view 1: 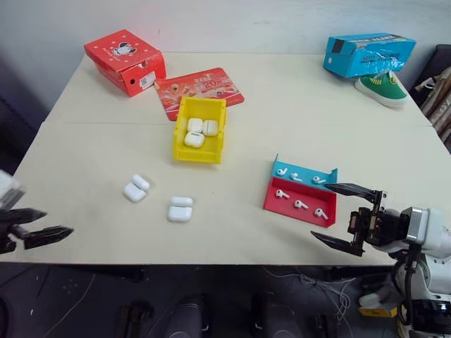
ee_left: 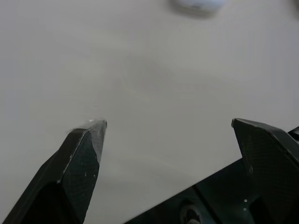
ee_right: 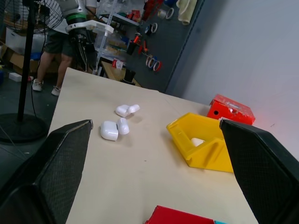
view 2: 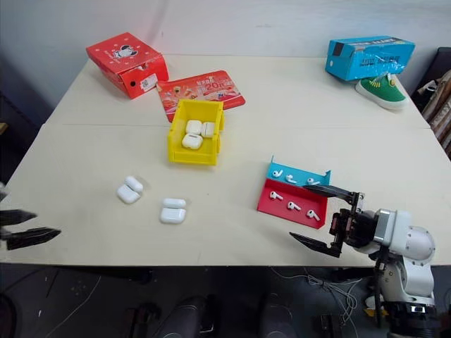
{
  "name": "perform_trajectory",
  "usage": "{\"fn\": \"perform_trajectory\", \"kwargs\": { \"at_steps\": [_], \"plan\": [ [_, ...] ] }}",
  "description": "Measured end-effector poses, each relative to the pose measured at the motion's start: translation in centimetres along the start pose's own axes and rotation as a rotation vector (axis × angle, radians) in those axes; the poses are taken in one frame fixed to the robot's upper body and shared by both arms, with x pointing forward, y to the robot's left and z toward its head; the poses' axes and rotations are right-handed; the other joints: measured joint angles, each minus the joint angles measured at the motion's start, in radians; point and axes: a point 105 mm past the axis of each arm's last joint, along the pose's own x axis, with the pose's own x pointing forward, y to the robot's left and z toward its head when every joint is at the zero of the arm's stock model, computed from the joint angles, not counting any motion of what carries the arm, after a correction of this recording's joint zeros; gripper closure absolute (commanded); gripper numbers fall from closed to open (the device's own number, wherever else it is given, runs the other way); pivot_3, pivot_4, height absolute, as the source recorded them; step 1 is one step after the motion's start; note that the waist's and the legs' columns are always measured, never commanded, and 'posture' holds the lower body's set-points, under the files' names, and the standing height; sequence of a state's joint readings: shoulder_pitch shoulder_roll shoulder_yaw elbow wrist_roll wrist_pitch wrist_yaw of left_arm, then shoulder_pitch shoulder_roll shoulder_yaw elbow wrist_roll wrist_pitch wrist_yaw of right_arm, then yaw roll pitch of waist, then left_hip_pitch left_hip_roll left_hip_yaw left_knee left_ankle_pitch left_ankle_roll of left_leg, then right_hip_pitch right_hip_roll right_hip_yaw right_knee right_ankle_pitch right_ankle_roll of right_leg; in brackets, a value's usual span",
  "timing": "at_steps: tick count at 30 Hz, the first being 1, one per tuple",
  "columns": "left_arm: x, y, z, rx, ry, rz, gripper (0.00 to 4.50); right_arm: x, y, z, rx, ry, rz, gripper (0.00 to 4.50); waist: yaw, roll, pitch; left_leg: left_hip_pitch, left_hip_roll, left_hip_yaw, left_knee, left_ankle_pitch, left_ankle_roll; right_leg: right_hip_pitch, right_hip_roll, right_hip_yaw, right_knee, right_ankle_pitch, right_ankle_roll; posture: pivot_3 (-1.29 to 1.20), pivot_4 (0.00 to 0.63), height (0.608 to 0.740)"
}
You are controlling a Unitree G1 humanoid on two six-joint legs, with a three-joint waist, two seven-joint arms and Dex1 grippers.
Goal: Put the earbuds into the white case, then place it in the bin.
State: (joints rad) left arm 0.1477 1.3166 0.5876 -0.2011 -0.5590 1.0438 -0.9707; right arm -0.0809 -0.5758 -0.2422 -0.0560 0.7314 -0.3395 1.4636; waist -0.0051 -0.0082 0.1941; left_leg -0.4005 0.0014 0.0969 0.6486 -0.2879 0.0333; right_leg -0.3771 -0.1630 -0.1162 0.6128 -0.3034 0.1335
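- Both tools wide open, both empty: right tool hovers at the worktop's near edge just beside the tray; left tool hangs off the near-left corner.
- Earbuds lie on the red-and-blue tray, three on each step, apart from one another.
- One open case sits mid-worktop, well left of the tray; one more further left.
- Bin sits behind them with three cases inside.
- Step in hand, I'd say: left tool goes for an open case.
- Come in low over the case, straddle it across its body, close gently; it's small and glossy, easy to flick away.
- Right tool would do well to keep still.
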Motion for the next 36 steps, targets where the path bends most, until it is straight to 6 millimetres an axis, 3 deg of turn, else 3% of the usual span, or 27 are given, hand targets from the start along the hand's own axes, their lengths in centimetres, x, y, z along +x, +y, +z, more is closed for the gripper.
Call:
{"fn": "perform_trajectory", "kwargs": {
  "at_steps": [7, 13, 21, 27, 36],
  "plan": [
    [3.5, -2.6, 4.1, 0.127, 0.077, -0.111, 0.0, -0.3, 0.2, -0.6, 0.06, 0.035, 0.021, 0.04, 0.002, 0.001, 0.0, 0.0, 0.002, 0.004, 0.001, 0.003, 0.005, 0.0, 0.009, 0.003, 0.001, 0.0, 0.0, 0.0, 0.15, 0.74],
    [7.9, -1.6, 6.1, 0.106, 0.118, -0.09, 0.0, -0.4, 0.6, -0.9, 0.076, 0.04, 0.02, 0.04, 0.006, 0.001, 0.0, 0.0, 0.007, 0.007, 0.005, 0.003, 0.003, -0.002, 0.014, 0.006, 0.003, 0.0, 0.0, 0.0, 0.15, 0.74],
    [11.4, -0.7, 6.4, 0.107, 0.172, -0.073, 0.0, -0.9, 1.5, -1.2, 0.085, 0.053, -0.004, 0.04, 0.005, 0.0, 0.0, 0.0, 0.009, 0.009, 0.01, 0.003, 0.004, -0.003, 0.015, 0.009, 0.006, 0.0, -0.001, 0.0, 0.15, 0.74],
    [12.4, -0.1, 7.4, 0.131, 0.157, -0.057, 0.0, -1.2, 1.9, -1.3, 0.089, 0.063, -0.016, 0.04, 0.008, 0.0, 0.0, 0.0, 0.009, 0.009, 0.014, 0.002, 0.004, -0.002, 0.014, 0.01, 0.009, 0.0, -0.001, 0.0, 0.15, 0.74],
    [12.3, -0.1, 7.1, 0.166, 0.204, -0.06, 0.0, -1.4, 2.0, -1.2, 0.074, 0.067, -0.024, 0.04, 0.006, 0.0, 0.0, 0.0, 0.01, 0.009, 0.014, 0.002, 0.004, -0.002, 0.014, 0.01, 0.009, 0.0, -0.001, 0.0, 0.15, 0.74]
  ]
}}
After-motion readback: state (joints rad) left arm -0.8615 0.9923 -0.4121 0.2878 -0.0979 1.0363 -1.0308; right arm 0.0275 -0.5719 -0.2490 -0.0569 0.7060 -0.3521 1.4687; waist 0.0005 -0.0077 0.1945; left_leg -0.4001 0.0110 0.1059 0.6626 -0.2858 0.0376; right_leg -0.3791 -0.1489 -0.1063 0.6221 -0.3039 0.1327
